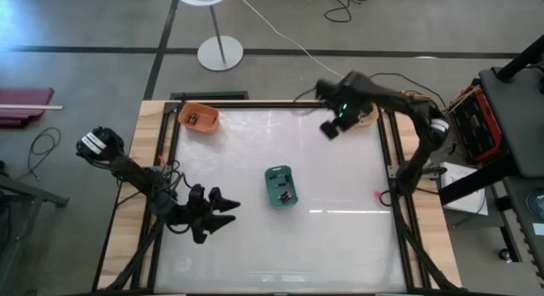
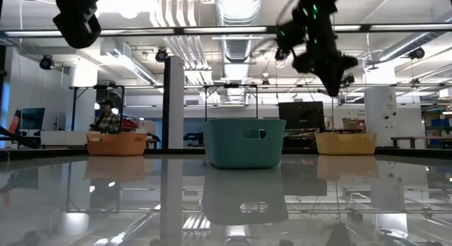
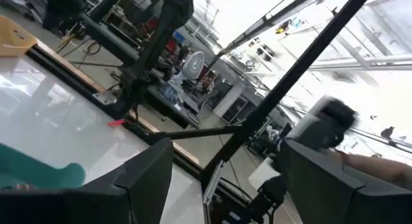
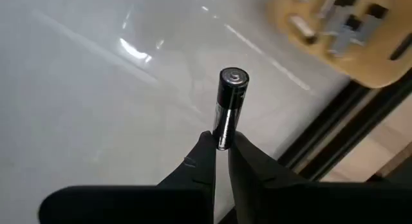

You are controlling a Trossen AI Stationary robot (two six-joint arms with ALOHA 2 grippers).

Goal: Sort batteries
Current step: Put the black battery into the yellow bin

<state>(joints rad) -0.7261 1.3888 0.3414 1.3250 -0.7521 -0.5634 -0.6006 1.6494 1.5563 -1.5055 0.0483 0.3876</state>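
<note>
While the left tool point(image 1: 223, 207) hangs with its fingers spread over the table's point(image 1: 340, 245) near-left part, holding nothing, the work sits with the right arm. Going left to right in the high view: an orange bin point(image 1: 198, 118) stands at the far-left corner with a few dark cells in it, a teal bin point(image 1: 280, 186) stands mid-table with more cells, and the right tool point(image 1: 330, 128) hovers over bare table near the far-right corner, just beside a yellow bin point(image 4: 351, 31) mostly hidden under the arm.

The right tool pinches 1 battery point(image 4: 229, 107) by its lower end; the cell's long axis runs straight on from the fingertips, its capped end pointing away. From that tool, the yellow bin lies close behind, the teal bin lies toward mid-table, and the orange bin lies well apart along the far edge. The right arm is plainly nearer only the yellow one.

The battery's size class is hard to judge, so its proper bin is uncertain. The yellow bin's contents are blurred.
</note>
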